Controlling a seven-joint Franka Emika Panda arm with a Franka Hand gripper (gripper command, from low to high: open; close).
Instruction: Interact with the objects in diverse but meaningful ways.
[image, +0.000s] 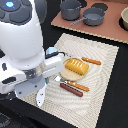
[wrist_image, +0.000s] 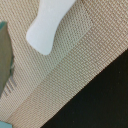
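A ridged yellow-orange bread block (image: 76, 65) lies on a round pale plate (image: 68, 76) on the beige placemat (image: 95, 95). A dark brown sausage (image: 71, 89) rests on the mat just in front of the plate. A pale blue shaker (image: 51, 51) peeks out behind my arm. My gripper (image: 38, 95) hangs low over the mat's corner at the exterior view's left, apart from the sausage, open and empty. The wrist view shows a white utensil handle on the woven mat.
Two orange-handled utensils lie by the plate (image: 91, 61) (image: 78, 86). Grey pots (image: 71, 8) (image: 93, 16) stand on a pinkish tray (image: 112, 30) at the back. Black tabletop (wrist_image: 100, 95) borders the mat. My bulky white arm (image: 22, 40) hides the exterior view's left.
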